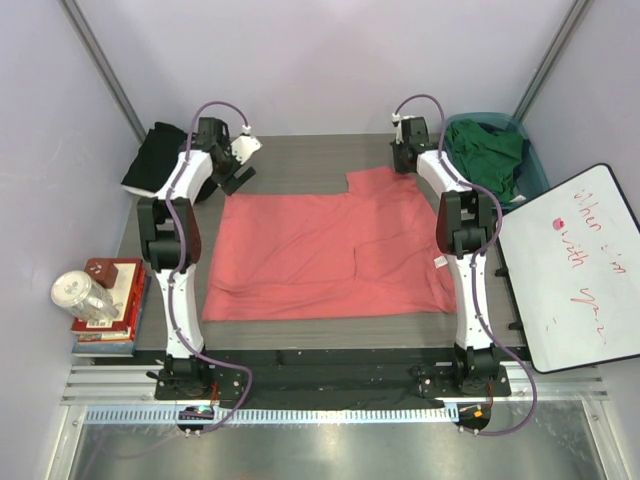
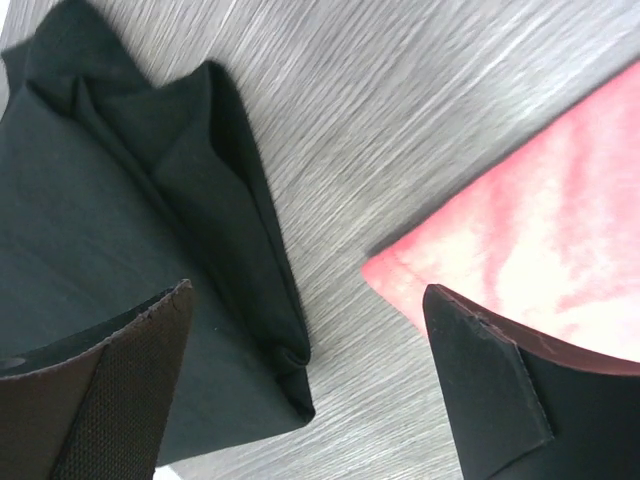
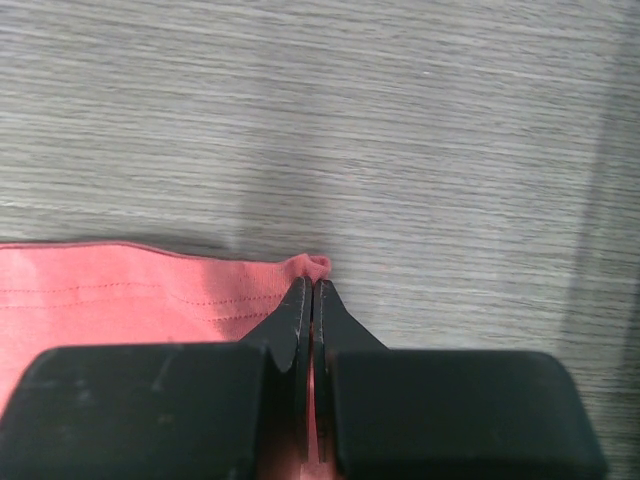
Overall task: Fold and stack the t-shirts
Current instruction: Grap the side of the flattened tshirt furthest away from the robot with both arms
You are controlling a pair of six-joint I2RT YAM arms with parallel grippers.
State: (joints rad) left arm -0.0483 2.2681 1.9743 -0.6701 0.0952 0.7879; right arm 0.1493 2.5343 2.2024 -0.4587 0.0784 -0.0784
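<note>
The coral-pink t-shirt (image 1: 330,250) lies spread flat across the middle of the table. My right gripper (image 1: 403,160) is shut on its far right corner; in the right wrist view the hem (image 3: 120,290) bunches at the closed tips (image 3: 312,285). My left gripper (image 1: 238,172) is open at the far left and holds nothing. It hangs over bare table (image 2: 400,120), between the folded black t-shirt (image 2: 120,230) and the pink shirt's far left corner (image 2: 540,230). The black t-shirt (image 1: 155,160) sits at the table's far left edge. The dark green t-shirt (image 1: 490,150) lies crumpled in the basket.
A teal basket (image 1: 535,165) stands at the far right corner. A whiteboard (image 1: 580,265) leans along the right side. A stack of books (image 1: 115,305) with a clear jar (image 1: 80,293) on it sits off the table's left edge.
</note>
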